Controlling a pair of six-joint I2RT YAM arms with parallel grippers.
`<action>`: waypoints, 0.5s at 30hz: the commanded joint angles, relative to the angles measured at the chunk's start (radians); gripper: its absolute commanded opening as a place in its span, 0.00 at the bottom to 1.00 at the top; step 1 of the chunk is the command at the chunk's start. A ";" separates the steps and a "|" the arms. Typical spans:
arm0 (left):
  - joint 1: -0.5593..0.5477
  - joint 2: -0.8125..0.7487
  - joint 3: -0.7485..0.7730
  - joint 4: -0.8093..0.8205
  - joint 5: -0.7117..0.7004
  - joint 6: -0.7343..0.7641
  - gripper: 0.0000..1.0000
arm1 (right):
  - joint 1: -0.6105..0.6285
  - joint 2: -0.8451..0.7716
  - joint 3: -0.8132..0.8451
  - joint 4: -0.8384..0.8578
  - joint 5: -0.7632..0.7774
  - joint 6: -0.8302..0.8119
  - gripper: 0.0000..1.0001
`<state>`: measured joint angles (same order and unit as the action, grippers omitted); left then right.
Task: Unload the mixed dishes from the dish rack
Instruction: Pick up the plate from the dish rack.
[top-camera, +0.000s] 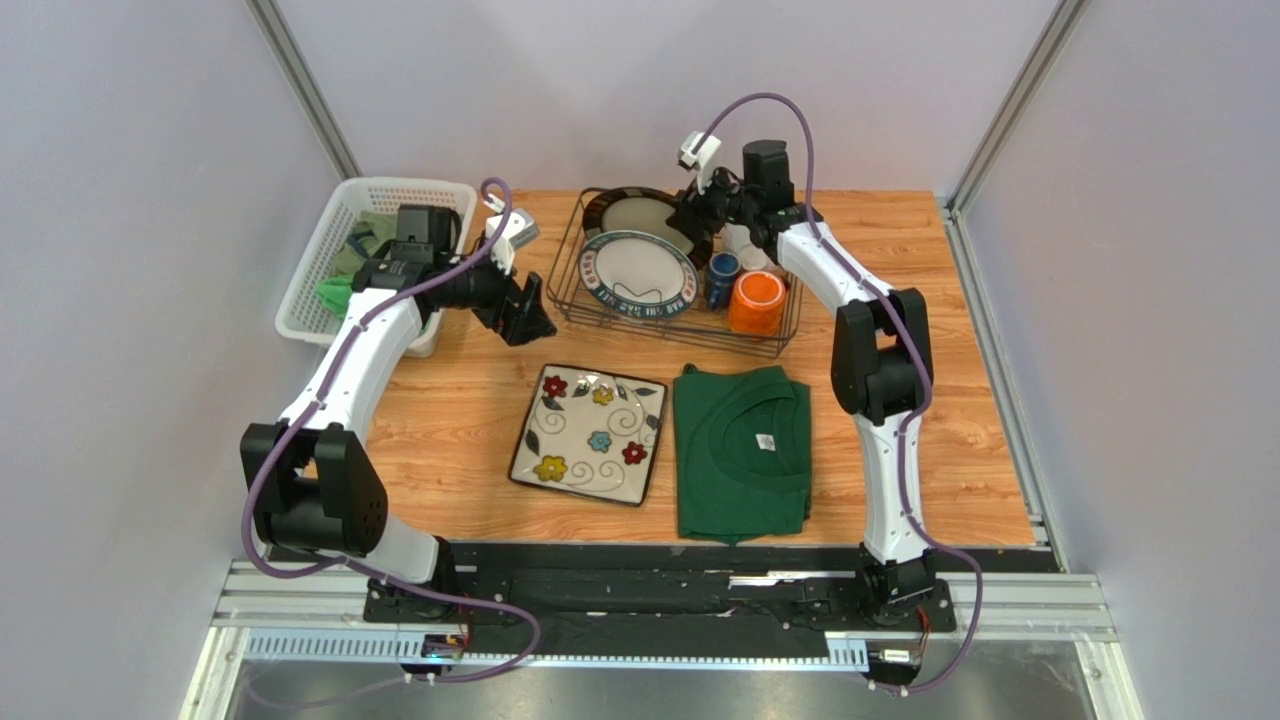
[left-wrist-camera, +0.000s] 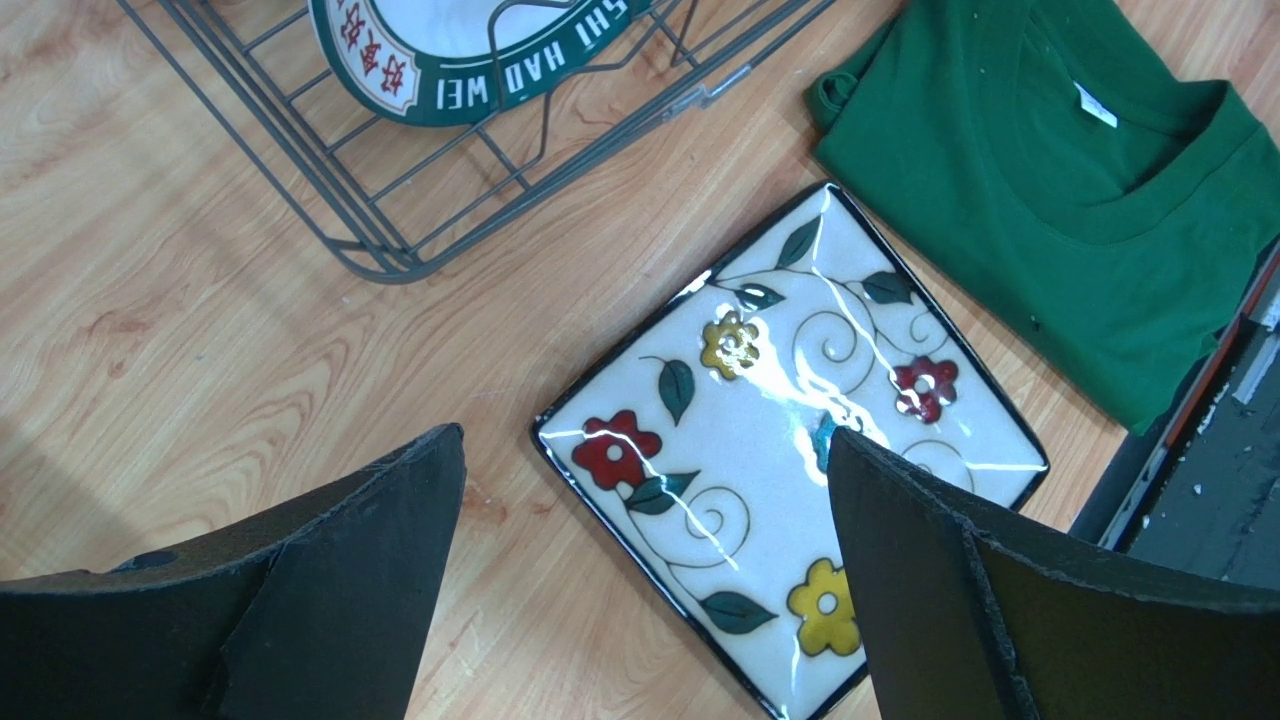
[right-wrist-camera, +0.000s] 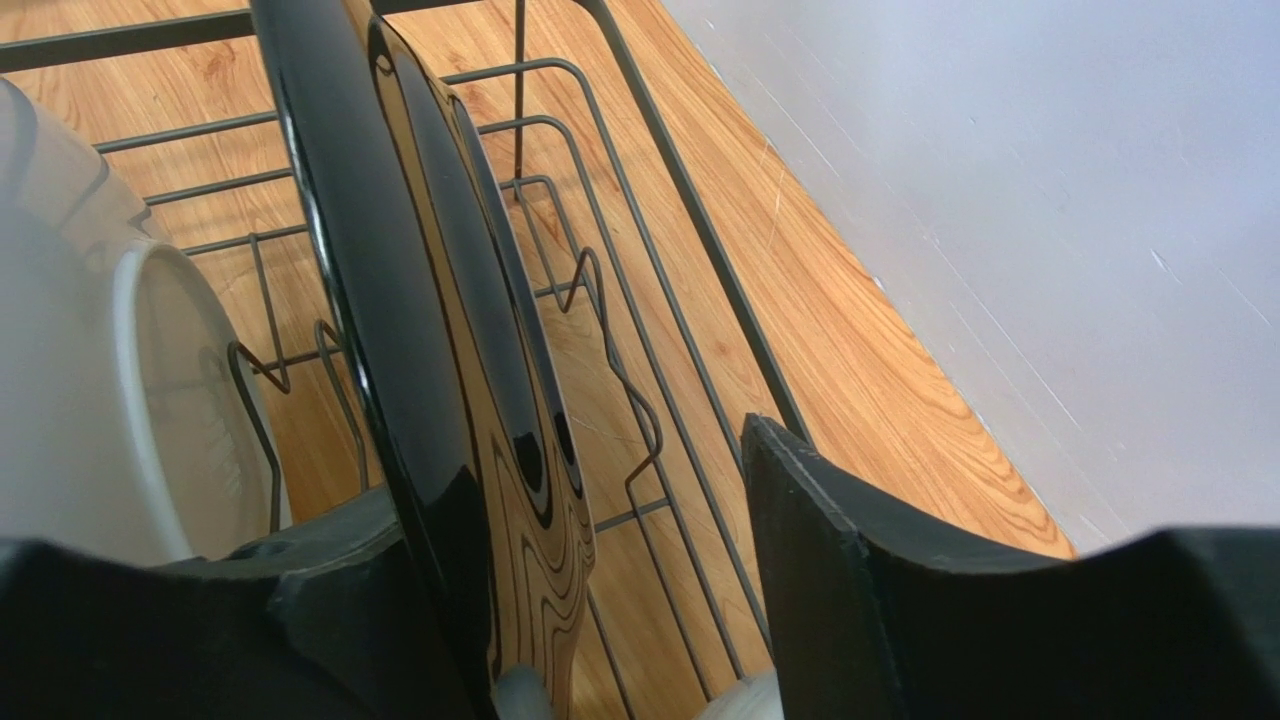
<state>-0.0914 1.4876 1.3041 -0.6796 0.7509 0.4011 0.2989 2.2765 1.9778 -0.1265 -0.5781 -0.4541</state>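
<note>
Rack (top-camera: 568, 294): one, dark wire, at the table's (top-camera: 451, 393) far edge, about midway along it.
Round plates: two, both in the rack. The lettered plate (top-camera: 639, 275) leans at the rack's front. The dark plate (right-wrist-camera: 436, 300) stands on edge at its far side, next to the wavy dividers.
Square plate (top-camera: 589, 432): one, out of the rack, flat on the table between the rack and the near edge.
Bowl (right-wrist-camera: 181, 405): one, white, in the rack just beside the dark plate, blurred in the right wrist view.
Mugs: two, at the rack's right end, the blue mug (top-camera: 723, 278) just beside the orange mug (top-camera: 756, 300).
Left hand (top-camera: 529, 315): one, spread wide and holding nothing, above bare table off the rack's left end. The square plate shows below between its fingers.
Right hand (right-wrist-camera: 579, 480): one, down in the rack's far side, straddling the dark plate's rim. The right finger (right-wrist-camera: 902, 600) stands apart from the plate, so no grip is closed.
Shirt (top-camera: 741, 450): one, green, folded, at the near edge, just right of the square plate.
Basket (top-camera: 323, 270): one, white plastic, at the table's far left corner, with green things inside.
In the way: the lettered plate leans in front of the dark plate, and the right arm crosses above the mugs.
</note>
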 joint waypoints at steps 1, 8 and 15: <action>-0.004 0.000 0.035 0.009 0.027 0.035 0.98 | 0.009 0.011 0.043 0.008 -0.012 -0.014 0.59; -0.004 0.003 0.020 0.018 0.036 0.036 0.98 | 0.019 0.003 0.035 -0.013 -0.014 -0.020 0.40; -0.004 -0.010 0.011 0.017 0.041 0.042 0.98 | 0.022 -0.038 -0.002 -0.019 0.001 -0.031 0.28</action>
<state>-0.0914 1.4891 1.3041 -0.6777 0.7521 0.4103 0.3161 2.2765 1.9774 -0.1596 -0.5873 -0.4644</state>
